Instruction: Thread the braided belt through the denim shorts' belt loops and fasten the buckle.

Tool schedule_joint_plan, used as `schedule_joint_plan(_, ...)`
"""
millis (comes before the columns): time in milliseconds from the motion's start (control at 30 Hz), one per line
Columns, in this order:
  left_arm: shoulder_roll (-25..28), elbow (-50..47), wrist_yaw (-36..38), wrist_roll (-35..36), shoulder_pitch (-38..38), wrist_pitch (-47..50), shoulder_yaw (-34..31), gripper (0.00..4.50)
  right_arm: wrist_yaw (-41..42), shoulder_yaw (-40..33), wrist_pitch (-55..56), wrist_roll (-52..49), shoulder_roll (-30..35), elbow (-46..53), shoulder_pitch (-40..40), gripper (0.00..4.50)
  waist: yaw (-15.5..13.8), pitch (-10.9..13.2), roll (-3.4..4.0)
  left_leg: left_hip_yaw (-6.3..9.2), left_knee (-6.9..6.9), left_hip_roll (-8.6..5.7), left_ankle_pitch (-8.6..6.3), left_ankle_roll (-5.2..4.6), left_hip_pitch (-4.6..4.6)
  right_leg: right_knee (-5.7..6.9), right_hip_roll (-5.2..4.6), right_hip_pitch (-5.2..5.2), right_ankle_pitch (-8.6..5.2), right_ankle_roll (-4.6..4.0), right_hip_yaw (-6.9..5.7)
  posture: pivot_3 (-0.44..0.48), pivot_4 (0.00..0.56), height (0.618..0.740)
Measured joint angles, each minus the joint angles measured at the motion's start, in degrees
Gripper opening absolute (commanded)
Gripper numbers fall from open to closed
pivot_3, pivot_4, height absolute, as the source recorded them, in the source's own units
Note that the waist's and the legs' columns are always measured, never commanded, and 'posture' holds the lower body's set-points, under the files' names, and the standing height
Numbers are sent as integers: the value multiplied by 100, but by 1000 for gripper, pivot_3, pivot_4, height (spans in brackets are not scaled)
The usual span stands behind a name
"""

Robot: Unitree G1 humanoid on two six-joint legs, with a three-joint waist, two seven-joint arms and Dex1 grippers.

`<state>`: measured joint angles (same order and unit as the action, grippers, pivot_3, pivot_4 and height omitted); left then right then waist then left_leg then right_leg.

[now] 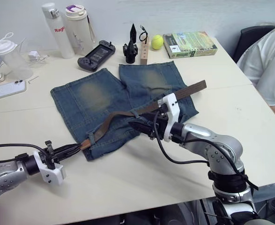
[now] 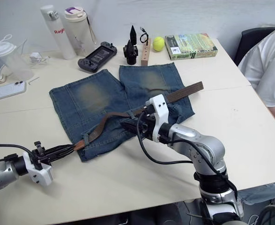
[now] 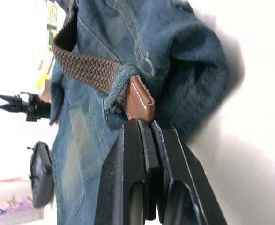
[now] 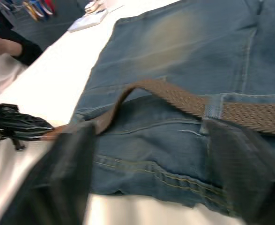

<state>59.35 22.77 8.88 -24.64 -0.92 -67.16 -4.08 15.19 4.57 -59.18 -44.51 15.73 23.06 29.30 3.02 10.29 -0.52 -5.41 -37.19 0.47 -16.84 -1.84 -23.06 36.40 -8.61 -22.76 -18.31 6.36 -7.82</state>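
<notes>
At lower left, the left gripper clamps the braided belt tip beyond a belt loop (presumably to pull it through), while the right gripper, jaws open, hovers over the centred denim shorts.

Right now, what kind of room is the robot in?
Probably an office or lab. The denim shorts lie on a pale table shared with drink bottles, a game controller and a phone, and a person sits alongside.
</notes>
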Motion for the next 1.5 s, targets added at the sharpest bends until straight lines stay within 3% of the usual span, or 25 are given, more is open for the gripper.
schedule_joint_plan(133,-38,-7,-1,-1,63,54,-10,0,-25,265,154,439,12,0,-71,57,-13,0,0,-2,-2,-4,-1,-3,-1,-1,-2,0,0,0,1,0,150,720)
schedule_joint_plan(500,-29,-29,2,0,67,12,-39,0,-129,1178,663,1924,-69,-928,-77,17,-19,-6,-9,-3,-9,-4,-1,-3,8,5,-1,8,1,-1,-1,0,150,720)
schedule_joint_plan(700,900,1117,-208,-438,334,-990,-219,0,-42,1211,633,2074,-248,-985,-109,17,2,-29,-47,-10,3,8,-9,2,41,5,4,27,1,-1,-2,0,150,720)
schedule_joint_plan(867,2032,2702,-1810,-2123,491,-1116,-28,0,12,1183,549,2150,-334,-969,-145,17,-4,-37,-60,-38,10,10,-24,-6,66,14,7,30,0,-1,-10,0,150,720)
schedule_joint_plan(933,2469,3107,-3063,-2991,424,-623,576,0,23,1180,523,2191,-406,-980,-158,17,1,-52,-86,-46,12,12,-27,-4,69,15,11,28,0,-1,-8,0,150,720)
schedule_joint_plan(1033,2753,3666,-4300,-3876,89,51,1391,0,32,1145,483,2236,-476,-984,-159,17,1,-61,-100,-63,11,13,-42,-6,80,45,18,18,0,-1,-11,0,150,720)
schedule_joint_plan(1333,2783,4502,-5589,-4752,-922,894,2911,0,84,1117,406,2314,-578,-978,-147,17,10,-67,-110,-101,10,34,-52,7,86,63,12,-8,-1,-2,-11,0,150,720)
schedule_joint_plan(1367,2781,4541,-5659,-4766,-1041,823,3008,735,96,1109,402,2316,-578,-979,-148,0,3,-67,-110,-102,9,34,-53,7,86,63,9,-8,-1,-2,-11,0,150,720)
schedule_joint_plan(1433,2716,4556,-5552,-4680,-1431,416,3086,1431,108,1084,384,2332,-591,-992,-147,0,-17,-69,-113,-107,5,35,-54,6,83,59,3,-10,-1,-3,-11,0,150,720)
schedule_joint_plan(1467,2660,4575,-5422,-4490,-1615,112,3084,2006,109,1083,379,2364,-619,-999,-146,0,-32,-70,-114,-109,1,34,-56,5,82,59,-3,-10,-1,-3,-8,0,150,720)
schedule_joint_plan(1500,2662,4584,-5376,-4435,-1650,34,3074,2237,109,1082,374,2368,-621,-1000,-146,0,-40,-70,-114,-109,-1,35,-57,5,81,58,-3,-10,-1,-3,-7,0,150,720)
